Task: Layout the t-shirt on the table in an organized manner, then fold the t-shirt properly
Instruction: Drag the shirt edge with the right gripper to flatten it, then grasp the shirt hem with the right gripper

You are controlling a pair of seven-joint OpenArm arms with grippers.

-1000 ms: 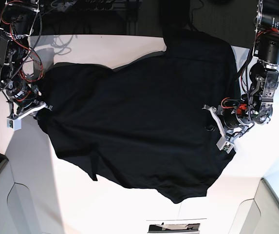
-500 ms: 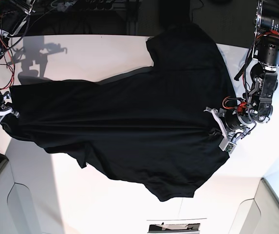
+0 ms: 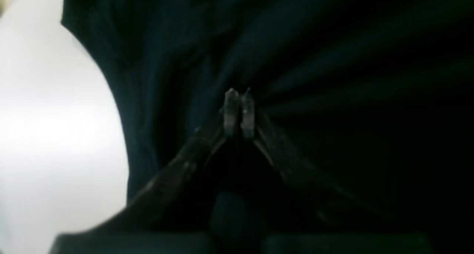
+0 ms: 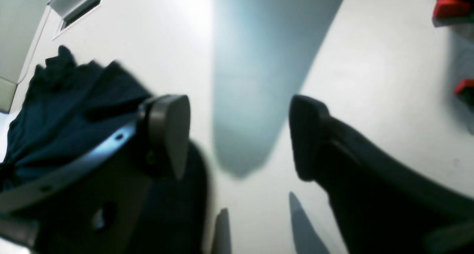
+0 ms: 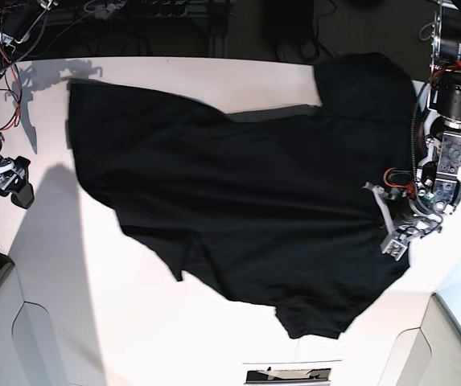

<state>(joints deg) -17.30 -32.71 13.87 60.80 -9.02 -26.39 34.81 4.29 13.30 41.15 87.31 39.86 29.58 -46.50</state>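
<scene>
1. The t-shirt (image 5: 246, 193) is spread across the tabletop (image 5: 69, 322), its long axis running between the two arms.
2. Its edge is pinched in the left fingers (image 3: 239, 111).
3. The right fingers (image 4: 177, 135), spread and empty, are set just beside its far end.
4. Half a second earlier that end was held there; it has since been released.

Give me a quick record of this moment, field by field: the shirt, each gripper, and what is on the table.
garment: black t-shirt, spread across the table, wrinkled, not folded
left gripper: shut on the t-shirt, fabric bunched at its tips
right gripper: open, nothing between its fingers, above bare table next to the shirt's edge
shirt edge by right gripper: rumpled black cloth beside one finger
print or patch: not visible
task stage: shirt being laid out, no fold made yet
</scene>
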